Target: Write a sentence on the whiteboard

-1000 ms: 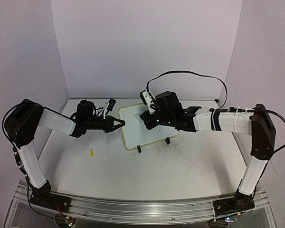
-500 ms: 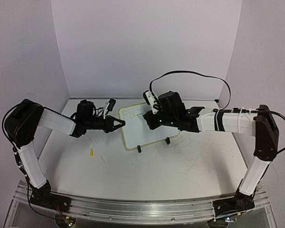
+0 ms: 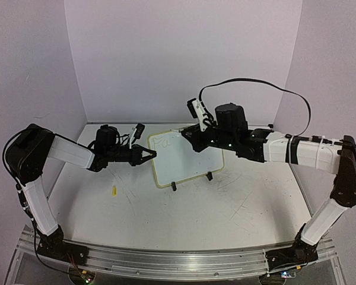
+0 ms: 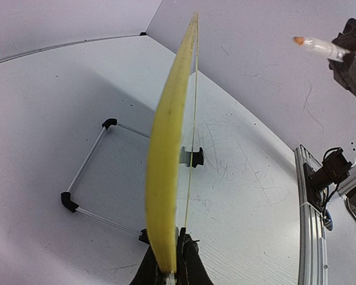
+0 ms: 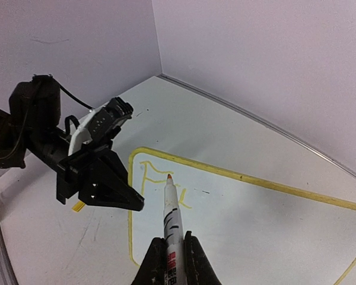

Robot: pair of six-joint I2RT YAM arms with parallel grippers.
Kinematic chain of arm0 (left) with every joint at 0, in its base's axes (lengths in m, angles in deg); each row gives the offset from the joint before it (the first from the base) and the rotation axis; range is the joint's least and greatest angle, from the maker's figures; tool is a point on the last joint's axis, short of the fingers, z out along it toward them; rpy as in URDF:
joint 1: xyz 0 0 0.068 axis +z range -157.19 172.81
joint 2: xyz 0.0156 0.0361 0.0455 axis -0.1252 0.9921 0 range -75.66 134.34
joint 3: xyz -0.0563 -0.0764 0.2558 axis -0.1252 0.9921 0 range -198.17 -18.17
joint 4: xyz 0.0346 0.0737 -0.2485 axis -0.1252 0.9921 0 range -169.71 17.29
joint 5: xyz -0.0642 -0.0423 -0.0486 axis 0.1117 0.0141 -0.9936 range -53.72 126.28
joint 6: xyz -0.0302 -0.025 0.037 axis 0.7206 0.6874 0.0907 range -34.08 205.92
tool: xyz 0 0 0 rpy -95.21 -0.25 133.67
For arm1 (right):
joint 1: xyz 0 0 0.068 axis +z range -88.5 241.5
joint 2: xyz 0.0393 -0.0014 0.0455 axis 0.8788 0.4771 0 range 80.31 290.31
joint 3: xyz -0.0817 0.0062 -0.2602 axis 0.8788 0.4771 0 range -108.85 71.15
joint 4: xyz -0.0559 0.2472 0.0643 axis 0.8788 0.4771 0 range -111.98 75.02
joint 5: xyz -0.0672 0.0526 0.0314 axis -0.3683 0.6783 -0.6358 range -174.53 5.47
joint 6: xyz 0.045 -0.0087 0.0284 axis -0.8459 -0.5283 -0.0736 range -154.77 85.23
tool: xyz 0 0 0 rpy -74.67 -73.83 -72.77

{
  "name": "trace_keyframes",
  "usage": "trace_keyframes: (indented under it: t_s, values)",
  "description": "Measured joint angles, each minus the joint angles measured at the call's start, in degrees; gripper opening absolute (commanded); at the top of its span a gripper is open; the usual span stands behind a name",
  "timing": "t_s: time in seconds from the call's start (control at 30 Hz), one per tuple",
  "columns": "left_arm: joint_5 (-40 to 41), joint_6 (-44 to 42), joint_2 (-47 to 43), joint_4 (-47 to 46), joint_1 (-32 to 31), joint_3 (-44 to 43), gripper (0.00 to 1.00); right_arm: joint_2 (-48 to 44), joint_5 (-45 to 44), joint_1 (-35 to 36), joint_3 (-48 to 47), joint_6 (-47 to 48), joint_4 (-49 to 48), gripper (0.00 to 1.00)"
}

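**Desk:** Report the board and both grips.

**Operator:** I find the small white rectangular whiteboard with a thin yellow rim point(image 3: 187, 161) propped on its black-tipped wire stand point(image 4: 69, 202), toward 12 o'clock on the scuffed white bench point(image 3: 196, 219). My left fingers point(image 3: 151, 155) are clamped on its 9 o'clock edge. My right fingers point(image 5: 171, 264) are closed around a white-barrelled marker with an orange tip point(image 5: 171, 219). The tip is held off the surface near the board's 11 o'clock corner, just past two pale orange letters point(image 3: 162, 141).

**Desk:** What does the next stroke require?

**Operator:** In my judgement, I should bring the tip down square to the face and land just toward 3 o'clock of the last letter. Pressure should be light and the baseline the same. The left clamp must stay firm, because the stand looks likely to rock back under the push.

**Desk:** Items not verified?

**Operator:** Several.
- The letters are faint. They look like "Fa", but I cannot confirm it.
- From above, my right wrist covers the board's 1 o'clock corner.
- The left wrist view shows the board edge-on, so its face is hidden there.
- A small yellow scrap point(image 3: 114, 190) lies on the bench toward 7 o'clock of the board. I cannot identify it.
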Motion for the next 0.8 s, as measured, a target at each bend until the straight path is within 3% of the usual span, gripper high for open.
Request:
trace_keyframes:
  t_s: [0.8]
  values:
    - [0.0,-0.4,0.0,0.6,0.0,-0.4,0.00,3.5,-5.0,0.4,-1.1,3.3,2.4,0.00]
